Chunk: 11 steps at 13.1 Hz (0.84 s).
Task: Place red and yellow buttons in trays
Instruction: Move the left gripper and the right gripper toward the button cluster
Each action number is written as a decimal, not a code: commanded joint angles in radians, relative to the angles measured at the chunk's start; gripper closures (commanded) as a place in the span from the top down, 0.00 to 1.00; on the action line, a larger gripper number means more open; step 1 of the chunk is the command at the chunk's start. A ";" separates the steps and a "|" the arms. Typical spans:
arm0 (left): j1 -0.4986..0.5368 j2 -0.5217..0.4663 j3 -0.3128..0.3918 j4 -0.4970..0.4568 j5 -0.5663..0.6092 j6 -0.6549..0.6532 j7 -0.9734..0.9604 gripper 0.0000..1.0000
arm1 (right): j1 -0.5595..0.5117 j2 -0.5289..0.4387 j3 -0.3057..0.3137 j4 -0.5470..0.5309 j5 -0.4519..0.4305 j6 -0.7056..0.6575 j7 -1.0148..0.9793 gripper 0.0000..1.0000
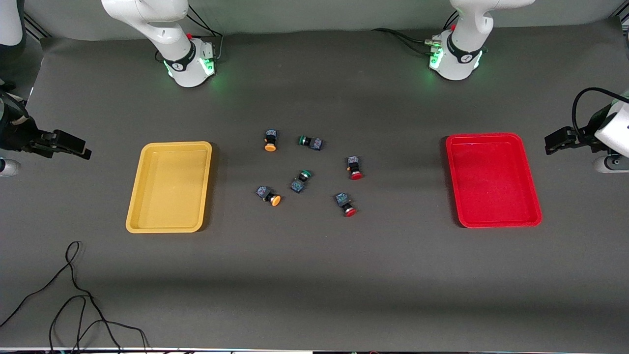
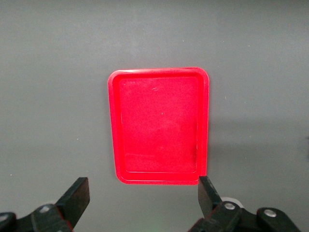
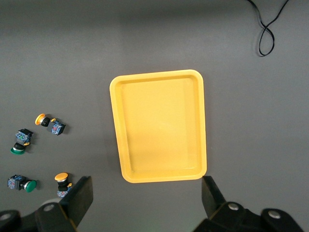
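Front view: six switches lie loose in the middle of the table [image 1: 314, 275], between the yellow tray [image 1: 147, 189] toward the right arm's end and the red tray [image 1: 533, 196] toward the left arm's end. That layout suits a split, each arm feeding the tray at its own end. One yellow button [image 1: 270, 140] lies farther from the camera, the other yellow button [image 1: 269, 195] nearer. The red button [image 1: 354, 167] and the second red button [image 1: 345, 204] sit toward the red tray. Two green buttons [image 1: 309, 142] are mixed in and should stay put. Both trays are empty; nothing is sorted yet.

Left wrist view: the left pincer [image 2: 143, 193] hangs over the table beside the red tray [image 2: 115, 125], spread wide and empty, apparently waiting.

Right wrist view: the right pincer [image 3: 146, 193] hangs by the yellow tray [image 3: 116, 125], likewise spread and empty, the yellow-capped switches within its sight.
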 commanded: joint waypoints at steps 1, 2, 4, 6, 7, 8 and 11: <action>-0.003 -0.004 0.005 -0.002 0.009 -0.010 0.015 1.00 | -0.003 -0.003 0.002 0.016 -0.020 -0.015 0.012 1.00; -0.003 -0.004 0.005 -0.002 0.009 -0.010 0.015 1.00 | -0.001 -0.005 0.004 0.016 -0.023 -0.015 0.011 1.00; -0.003 -0.004 0.005 -0.002 0.009 -0.010 0.015 1.00 | -0.001 -0.002 0.007 0.016 -0.023 -0.014 0.011 1.00; -0.003 -0.004 0.005 -0.002 0.009 -0.010 0.015 1.00 | 0.002 -0.002 0.010 0.010 -0.023 -0.011 0.011 1.00; -0.003 -0.004 0.005 -0.002 0.009 -0.010 0.015 1.00 | 0.026 -0.005 0.011 0.007 -0.024 -0.011 0.011 1.00; -0.001 -0.004 0.005 -0.002 0.009 -0.010 0.015 1.00 | 0.038 -0.009 0.010 -0.004 -0.024 -0.011 0.012 1.00; -0.003 -0.004 0.006 -0.003 0.009 -0.010 0.015 1.00 | 0.117 -0.060 0.011 -0.088 -0.012 0.002 0.076 1.00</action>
